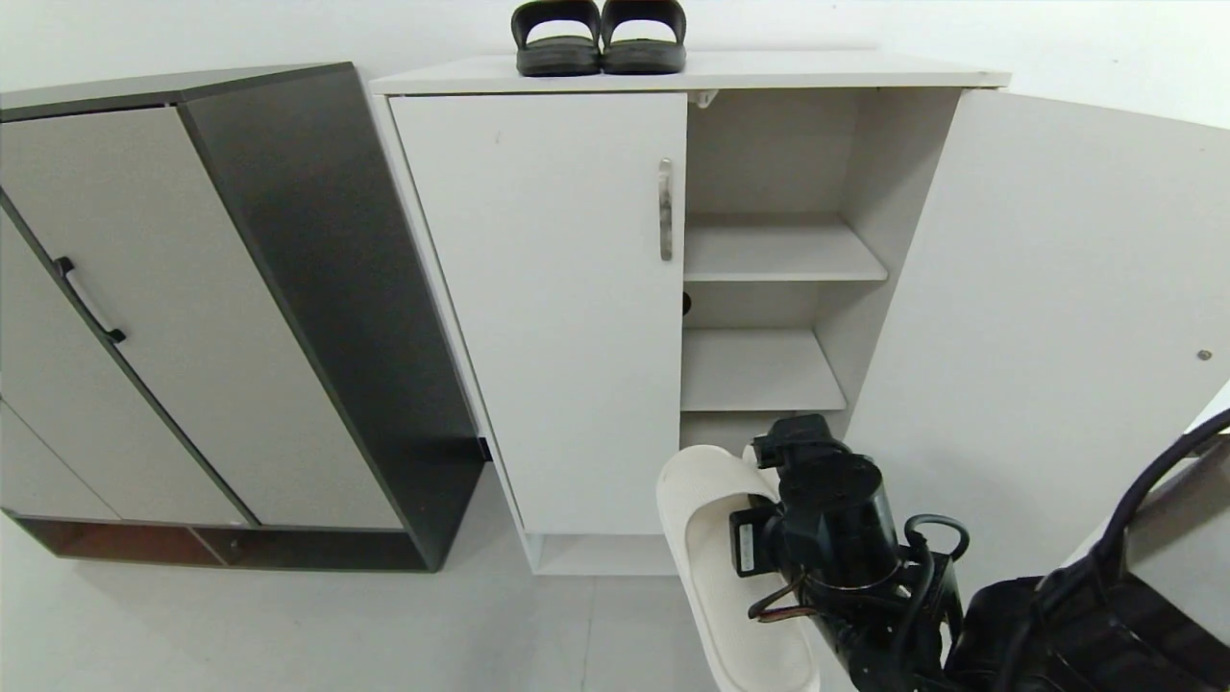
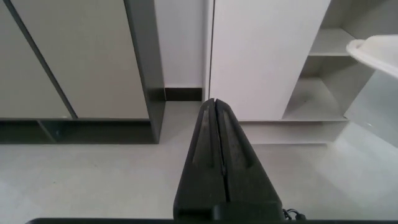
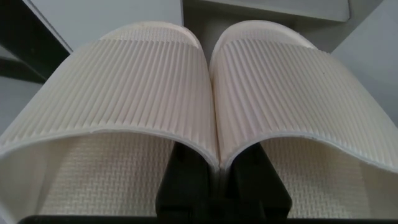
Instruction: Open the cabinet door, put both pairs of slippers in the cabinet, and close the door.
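Note:
A pair of black slippers (image 1: 598, 38) stands on top of the white cabinet (image 1: 538, 317). The cabinet's left door is closed; its right door (image 1: 1047, 317) is swung wide open, baring two shelves (image 1: 778, 255). My right gripper (image 1: 769, 476) is low in front of the open compartment, shut on a pair of white slippers (image 1: 716, 557). In the right wrist view its fingers (image 3: 186, 186) pinch the two ribbed straps (image 3: 211, 93) together. My left gripper (image 2: 215, 107) is shut with nothing in it, held above the floor and facing the cabinet's base (image 2: 298, 127).
A grey and dark cabinet (image 1: 192, 317) with a black handle stands to the left of the white one. The open door (image 1: 1105, 404) reaches out to the right of the arm. Pale tiled floor (image 1: 336, 625) lies in front.

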You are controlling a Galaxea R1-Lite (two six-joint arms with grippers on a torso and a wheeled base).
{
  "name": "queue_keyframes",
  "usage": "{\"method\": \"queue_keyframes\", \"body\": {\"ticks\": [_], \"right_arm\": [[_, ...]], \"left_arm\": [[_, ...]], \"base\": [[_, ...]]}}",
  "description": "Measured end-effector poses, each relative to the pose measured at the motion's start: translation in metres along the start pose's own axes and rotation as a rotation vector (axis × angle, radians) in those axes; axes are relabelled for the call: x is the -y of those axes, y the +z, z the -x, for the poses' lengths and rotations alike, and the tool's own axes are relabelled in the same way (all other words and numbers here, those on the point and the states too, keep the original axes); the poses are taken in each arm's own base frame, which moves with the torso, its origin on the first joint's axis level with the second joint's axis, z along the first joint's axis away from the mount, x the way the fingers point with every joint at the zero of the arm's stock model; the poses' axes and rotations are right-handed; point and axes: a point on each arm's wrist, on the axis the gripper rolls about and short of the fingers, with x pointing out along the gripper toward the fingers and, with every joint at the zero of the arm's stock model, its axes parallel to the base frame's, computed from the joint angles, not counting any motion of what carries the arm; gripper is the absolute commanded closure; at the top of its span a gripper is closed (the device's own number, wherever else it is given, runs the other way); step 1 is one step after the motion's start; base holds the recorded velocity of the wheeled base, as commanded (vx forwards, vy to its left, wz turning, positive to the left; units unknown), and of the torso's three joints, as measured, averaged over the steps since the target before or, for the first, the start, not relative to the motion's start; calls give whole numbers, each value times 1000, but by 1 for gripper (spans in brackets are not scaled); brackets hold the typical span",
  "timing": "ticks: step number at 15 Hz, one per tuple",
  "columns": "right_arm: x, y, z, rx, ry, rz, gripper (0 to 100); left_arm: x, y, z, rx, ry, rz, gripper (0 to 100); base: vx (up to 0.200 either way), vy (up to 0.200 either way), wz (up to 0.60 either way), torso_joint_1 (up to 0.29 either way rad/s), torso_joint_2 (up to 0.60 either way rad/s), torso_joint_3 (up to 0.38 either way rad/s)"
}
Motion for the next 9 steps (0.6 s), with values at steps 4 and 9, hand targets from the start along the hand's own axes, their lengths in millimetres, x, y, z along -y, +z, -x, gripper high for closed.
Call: {"method": "queue_keyframes", "body": {"ticks": [4, 9], "right_arm": [[-1, -10, -9, -21, -15, 6, 100], [-15, -12, -25, -13, -18, -11, 100]], "left_arm": [[0, 0, 0, 0, 0, 1, 100], [0, 0, 0, -1, -1, 0, 100]], "base": [[0, -150, 0, 2, 2, -1], [0, 0, 0, 0, 0, 0]]}}
